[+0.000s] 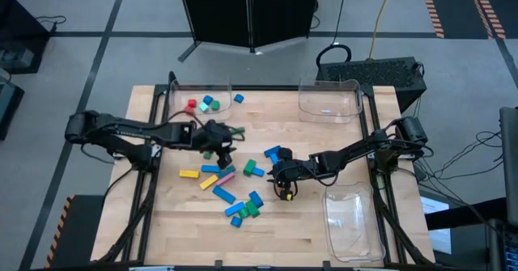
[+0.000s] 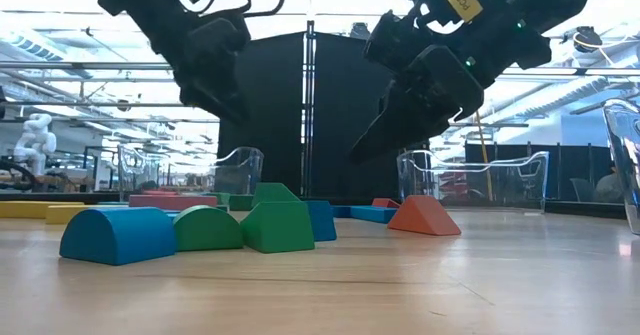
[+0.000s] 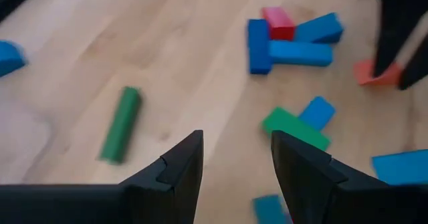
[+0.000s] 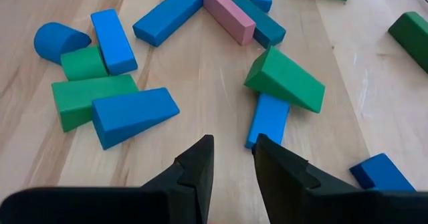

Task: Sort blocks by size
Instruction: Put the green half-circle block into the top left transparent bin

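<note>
Wooden table (image 1: 340, 146) strewn with coloured blocks (image 4: 131, 114); left gripper (image 3: 235, 164) and right gripper (image 4: 233, 158), seemingly empty, part-open, hover over them, choosing next pick.

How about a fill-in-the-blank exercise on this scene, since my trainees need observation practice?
1. The table holds ____ clear trays in all.
2. In the left wrist view, the cylinder lying alone on the wood is coloured ____.
3. In the right wrist view, the long bar beside the blue bars is coloured ____.
4. The left gripper, its fingers apart over the wood, holds ____.

Missing words: three; green; pink; nothing.
</note>
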Motion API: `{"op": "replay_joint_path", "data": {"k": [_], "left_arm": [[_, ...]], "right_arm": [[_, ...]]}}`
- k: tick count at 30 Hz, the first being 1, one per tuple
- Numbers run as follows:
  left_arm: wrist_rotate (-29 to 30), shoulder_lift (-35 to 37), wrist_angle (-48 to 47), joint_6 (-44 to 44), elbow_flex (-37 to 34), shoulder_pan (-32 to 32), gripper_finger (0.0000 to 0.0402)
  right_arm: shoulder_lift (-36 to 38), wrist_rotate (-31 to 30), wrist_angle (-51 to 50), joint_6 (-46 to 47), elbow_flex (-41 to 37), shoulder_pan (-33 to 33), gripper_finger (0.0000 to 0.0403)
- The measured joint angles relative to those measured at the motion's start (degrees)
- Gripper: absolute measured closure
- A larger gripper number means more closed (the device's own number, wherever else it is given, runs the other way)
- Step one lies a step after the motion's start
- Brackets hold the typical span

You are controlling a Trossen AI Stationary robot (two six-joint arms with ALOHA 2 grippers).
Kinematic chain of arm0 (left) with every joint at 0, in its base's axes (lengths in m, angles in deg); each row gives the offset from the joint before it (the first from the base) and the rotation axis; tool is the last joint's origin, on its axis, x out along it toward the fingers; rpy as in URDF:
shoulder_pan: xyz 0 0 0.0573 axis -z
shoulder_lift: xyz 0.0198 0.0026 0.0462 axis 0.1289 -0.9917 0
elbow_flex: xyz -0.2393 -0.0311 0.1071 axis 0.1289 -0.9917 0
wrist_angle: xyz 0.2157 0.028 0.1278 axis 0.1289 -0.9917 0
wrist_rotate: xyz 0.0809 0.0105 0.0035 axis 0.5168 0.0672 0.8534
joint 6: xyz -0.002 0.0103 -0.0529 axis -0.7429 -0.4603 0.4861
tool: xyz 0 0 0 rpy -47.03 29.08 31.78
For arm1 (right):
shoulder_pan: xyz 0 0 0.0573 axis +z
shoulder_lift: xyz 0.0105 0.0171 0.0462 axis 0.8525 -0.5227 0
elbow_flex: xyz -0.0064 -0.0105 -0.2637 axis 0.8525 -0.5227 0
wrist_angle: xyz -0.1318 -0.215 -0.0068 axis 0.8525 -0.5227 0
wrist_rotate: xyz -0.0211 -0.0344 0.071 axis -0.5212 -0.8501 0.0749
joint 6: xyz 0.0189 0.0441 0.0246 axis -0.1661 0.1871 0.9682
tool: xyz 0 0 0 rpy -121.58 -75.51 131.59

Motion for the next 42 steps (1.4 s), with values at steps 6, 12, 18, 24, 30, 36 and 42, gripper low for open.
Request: {"op": "replay_joint_path", "data": {"k": [6, 12, 18, 24, 30, 36, 42], "left_arm": [[0.41, -2.54, 4.32, 1.06, -2.20, 3.92, 0.0223], [0.39, -7.57, 7.81, 1.08, -2.71, 7.93, 0.0223], [-0.36, -12.33, 12.09, 1.03, -2.67, 11.79, 0.0223], [-3.74, -15.41, 14.99, -0.62, -2.67, 15.83, 0.0223], [-4.28, -16.94, 17.34, -2.10, -2.65, 20.16, 0.0223], [-5.10, -19.56, 20.66, -3.68, -2.65, 23.43, 0.0223], [-7.50, -21.49, 24.53, -7.19, -2.67, 25.68, 0.0223]], "right_arm": [[0.00, -0.01, 0.98, 0.10, 0.00, 0.00, 0.0303], [-0.02, -0.01, 1.12, 0.09, 0.00, 0.00, 0.0303], [-0.02, -0.01, 1.21, 0.09, 0.00, 0.00, 0.0303], [-0.02, -0.01, 1.18, 0.09, 0.00, 0.00, 0.0303], [-0.02, -0.01, 1.35, 0.09, 0.00, 0.00, 0.0303], [-0.02, -0.01, 1.71, 0.09, 0.00, 0.00, 0.0303], [-0.02, -0.01, 2.25, 0.09, 0.00, 0.00, 0.0303]]}}
